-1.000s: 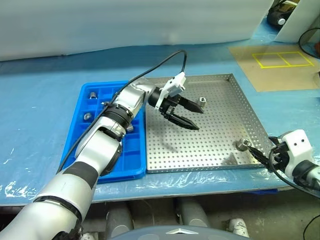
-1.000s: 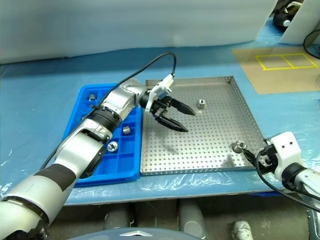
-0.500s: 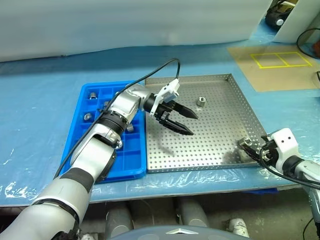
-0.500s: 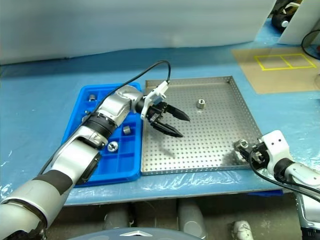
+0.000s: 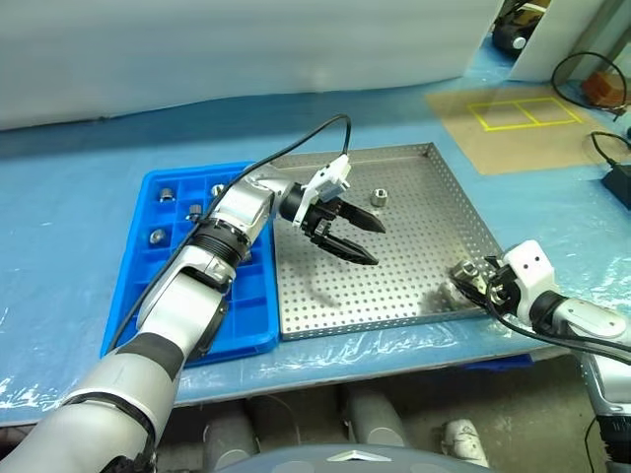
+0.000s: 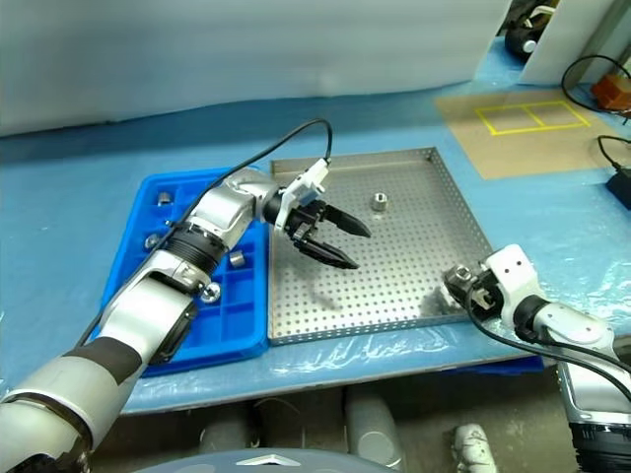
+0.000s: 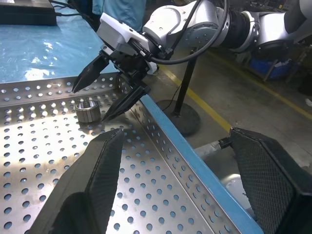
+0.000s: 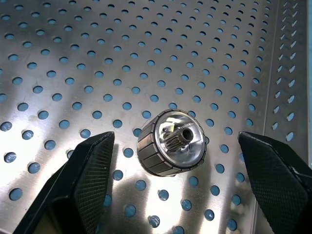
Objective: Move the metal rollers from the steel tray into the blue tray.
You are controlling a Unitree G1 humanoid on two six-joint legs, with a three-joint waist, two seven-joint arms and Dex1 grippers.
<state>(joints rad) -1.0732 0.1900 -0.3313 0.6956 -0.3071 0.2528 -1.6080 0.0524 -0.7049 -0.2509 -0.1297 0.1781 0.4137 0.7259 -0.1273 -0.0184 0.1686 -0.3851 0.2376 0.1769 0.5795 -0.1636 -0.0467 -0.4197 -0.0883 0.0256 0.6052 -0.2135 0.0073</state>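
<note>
The steel tray (image 5: 394, 286) lies mid-table with the blue tray (image 5: 148, 305) against its left side. One metal roller (image 5: 378, 198) stands in the steel tray's far part. Another roller (image 8: 171, 142) lies tilted near the tray's near right corner. My right gripper (image 8: 175, 135) is open around it, one finger (image 8: 83, 180) on each side with gaps. The left wrist view shows that same roller (image 7: 88, 111) between the right gripper's tips. My left gripper (image 5: 380, 244) hovers open and empty above the steel tray's left half. Several rollers (image 5: 156, 236) sit in cells of the blue tray.
Blue sheeting (image 5: 79, 158) covers the table. A tan board with yellow tape squares (image 5: 513, 116) lies at the far right, and black cables (image 5: 592, 79) beyond it. The steel tray's raised rim (image 8: 285, 73) runs close beside the right gripper.
The camera has swung a little. My right gripper has moved forward to the corner roller, and its fingers now stand either side of it. The left gripper has stayed in place.
</note>
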